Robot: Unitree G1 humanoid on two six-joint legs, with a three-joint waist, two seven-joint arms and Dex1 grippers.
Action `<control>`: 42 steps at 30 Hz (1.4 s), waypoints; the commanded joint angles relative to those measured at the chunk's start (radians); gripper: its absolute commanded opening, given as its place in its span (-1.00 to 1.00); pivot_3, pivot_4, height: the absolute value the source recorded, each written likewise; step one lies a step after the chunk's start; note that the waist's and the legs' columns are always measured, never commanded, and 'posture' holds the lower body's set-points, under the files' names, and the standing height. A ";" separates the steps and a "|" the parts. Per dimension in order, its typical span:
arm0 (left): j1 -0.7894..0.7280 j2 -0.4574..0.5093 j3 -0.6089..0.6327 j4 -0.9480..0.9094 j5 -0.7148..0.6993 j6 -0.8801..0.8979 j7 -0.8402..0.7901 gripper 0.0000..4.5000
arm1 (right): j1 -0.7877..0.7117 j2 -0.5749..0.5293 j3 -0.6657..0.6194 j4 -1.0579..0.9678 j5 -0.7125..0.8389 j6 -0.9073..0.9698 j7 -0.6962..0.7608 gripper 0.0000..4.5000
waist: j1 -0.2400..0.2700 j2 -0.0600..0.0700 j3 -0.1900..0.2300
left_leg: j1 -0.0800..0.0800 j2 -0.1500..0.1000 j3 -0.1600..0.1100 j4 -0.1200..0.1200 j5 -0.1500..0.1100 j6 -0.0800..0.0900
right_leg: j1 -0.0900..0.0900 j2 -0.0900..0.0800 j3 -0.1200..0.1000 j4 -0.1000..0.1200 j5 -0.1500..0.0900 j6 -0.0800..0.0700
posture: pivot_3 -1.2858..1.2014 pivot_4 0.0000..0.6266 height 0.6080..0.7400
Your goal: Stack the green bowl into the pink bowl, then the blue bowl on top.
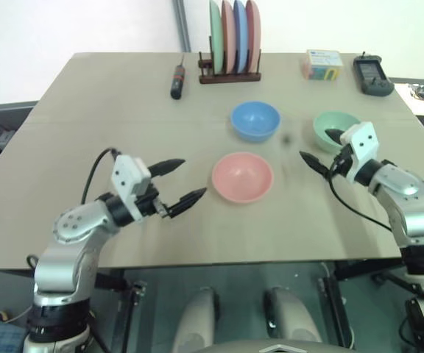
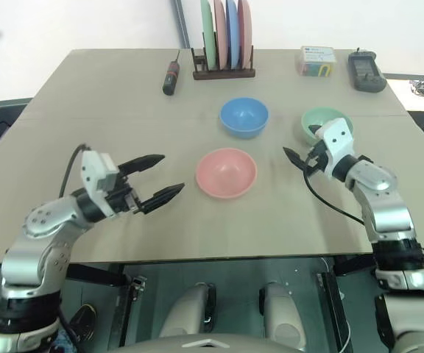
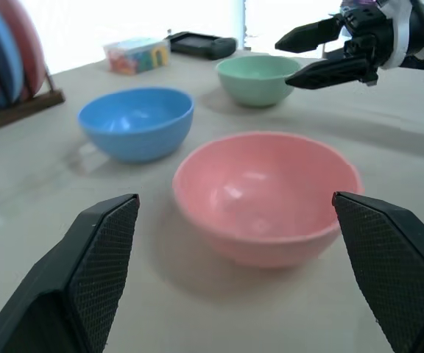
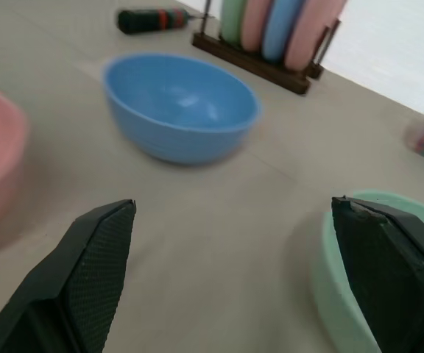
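Three bowls sit apart on the tan worktop point(image 1: 87, 95), none inside another. The pink bowl point(image 1: 242, 176) is in the middle, nearest the robot. The blue bowl point(image 1: 255, 120) is just behind it, farther from the robot. The green bowl point(image 1: 333, 126) is off to the right, near the blue one but not touching it.

The left pincer point(image 1: 181, 182) hangs over the worktop to the left of the pink bowl. Its two black fingers are spread wide and hold nothing. They point at the pink bowl, with a gap between them and it.

The right pincer point(image 1: 321, 148) is spread wide too and holds nothing. One finger seems to be right at the green bowl's near rim, but I cannot tell if it touches.

At the back stand a rack of plates point(image 1: 231, 40), a screwdriver point(image 1: 177, 79), a small box point(image 1: 323, 64) and a black device point(image 1: 372, 74).
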 commanded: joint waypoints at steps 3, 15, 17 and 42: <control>0.147 -0.047 0.102 -0.068 -0.060 -0.116 0.026 0.98 | -0.194 -0.026 0.033 0.341 -0.132 -0.112 -0.003 0.98 | 0.005 -0.001 0.000 | -0.001 0.000 -0.001 -0.001 0.000 0.000 | 0.000 0.000 -0.001 -0.001 0.000 0.000 | 0.03 -0.52 1.00; 0.289 -0.071 0.103 -0.116 -0.157 -0.190 0.008 1.00 | -0.454 0.045 0.112 0.882 -0.281 -0.261 0.027 0.22 | 0.000 -0.001 0.000 | 0.000 0.000 0.000 -0.001 0.000 0.000 | 0.000 0.000 0.000 0.000 -0.002 -0.004 | 0.03 -0.52 1.00; 0.300 -0.068 0.095 -0.125 -0.167 -0.183 0.015 1.00 | -0.465 0.048 0.111 0.902 -0.287 -0.273 0.033 -0.17 | 0.000 -0.001 0.000 | 0.000 0.000 0.000 -0.001 0.000 0.000 | 0.000 0.000 0.000 -0.001 -0.002 -0.004 | 0.03 -0.52 1.00; 0.217 -0.007 0.031 -0.044 -0.152 -0.200 -0.009 1.00 | -0.167 -0.029 0.262 -0.505 -0.059 0.084 0.574 -1.00 | 0.007 0.000 0.000 | 0.000 0.001 -0.003 -0.002 0.000 0.000 | -0.001 0.001 -0.003 0.000 -0.003 -0.004 | 0.03 -0.52 1.00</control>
